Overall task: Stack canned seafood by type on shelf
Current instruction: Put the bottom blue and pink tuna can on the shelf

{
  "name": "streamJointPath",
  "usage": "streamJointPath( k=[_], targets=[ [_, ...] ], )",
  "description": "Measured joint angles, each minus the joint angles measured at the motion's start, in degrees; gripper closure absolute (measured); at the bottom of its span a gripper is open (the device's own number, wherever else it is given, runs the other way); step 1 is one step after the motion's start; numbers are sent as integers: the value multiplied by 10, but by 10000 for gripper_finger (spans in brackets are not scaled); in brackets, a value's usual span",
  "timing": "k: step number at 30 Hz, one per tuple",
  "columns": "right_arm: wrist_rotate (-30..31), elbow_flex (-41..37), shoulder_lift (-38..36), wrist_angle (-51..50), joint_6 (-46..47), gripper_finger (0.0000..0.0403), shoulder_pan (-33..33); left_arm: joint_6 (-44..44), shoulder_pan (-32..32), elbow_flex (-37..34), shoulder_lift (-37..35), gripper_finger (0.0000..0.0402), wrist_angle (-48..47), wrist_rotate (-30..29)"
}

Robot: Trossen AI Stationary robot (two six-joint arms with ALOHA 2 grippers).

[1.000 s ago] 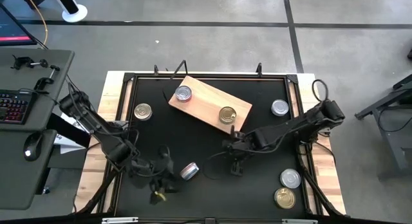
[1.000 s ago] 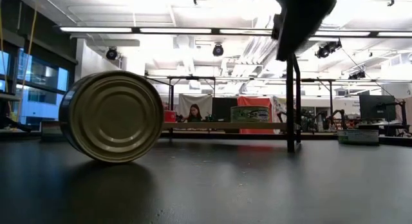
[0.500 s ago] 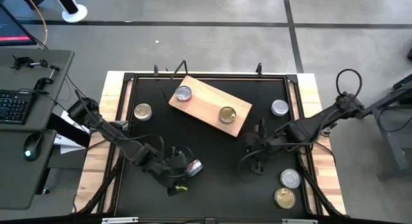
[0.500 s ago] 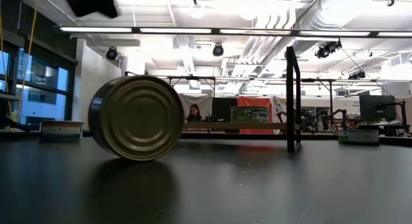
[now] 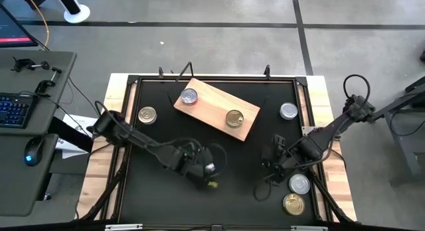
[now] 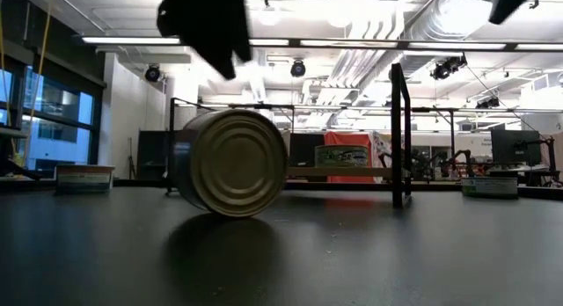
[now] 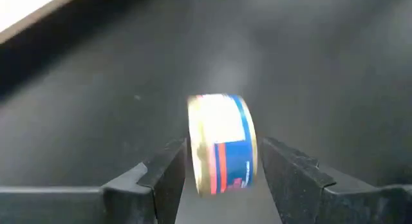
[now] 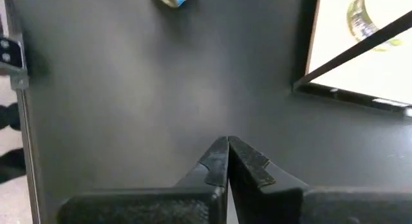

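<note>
A tin with a blue and red label (image 5: 211,168) stands on its rim on the black tabletop, its gold-coloured end facing the low view (image 6: 230,163). My left gripper (image 5: 199,170) is open just above and behind it. In the left wrist view the tin (image 7: 222,130) shows between the two fingers (image 7: 168,179), beyond their tips. My right gripper (image 5: 271,166) is shut and hovers right of the tin, near the table's right side. The shelf (image 5: 216,108) lies slantwise at the far middle with a silver-lidded tin (image 5: 189,96) and a gold-lidded tin (image 5: 234,118) flat on it.
Flat on the table lie a gold-lidded tin (image 5: 147,115) at the far left, a silver-lidded tin (image 5: 288,111) at the far right, and a silver-lidded (image 5: 300,184) and a gold-lidded tin (image 5: 293,204) at the near right corner. A raised black frame (image 5: 216,77) rims the tabletop.
The tin on its rim has rolled along the table toward the right. My left gripper has followed it to the right, staying over it. My right gripper has drawn back from beside the shelf toward the table's right and near edge.
</note>
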Motion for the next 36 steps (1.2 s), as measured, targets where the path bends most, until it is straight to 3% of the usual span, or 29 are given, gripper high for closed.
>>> streamJointPath(
  k=[4, 11, 18, 21, 29, 36],
  targets=[
    [0, -13, 0, -1, 3, 403, 8, -52, 21, 12, -3, 210, 1, -12],
    [1, -15, 0, -1, 6, 403, 9, 41, 46, 13, -1, 205, 6, 9],
    [0, -15, 0, 0, 6, 403, 9, 74, 67, 13, 2, 135, 19, 11],
    [0, -15, 0, -1, 6, 403, 9, 47, 72, 13, 3, 113, 28, 9],
    [0, -15, 0, 0, 7, 403, 9, 64, 63, 13, 8, 108, 51, 58],
    [1, -15, 0, 2, 16, 403, 9, 73, 53, 12, 36, 108, 38, 64]
  ],
)
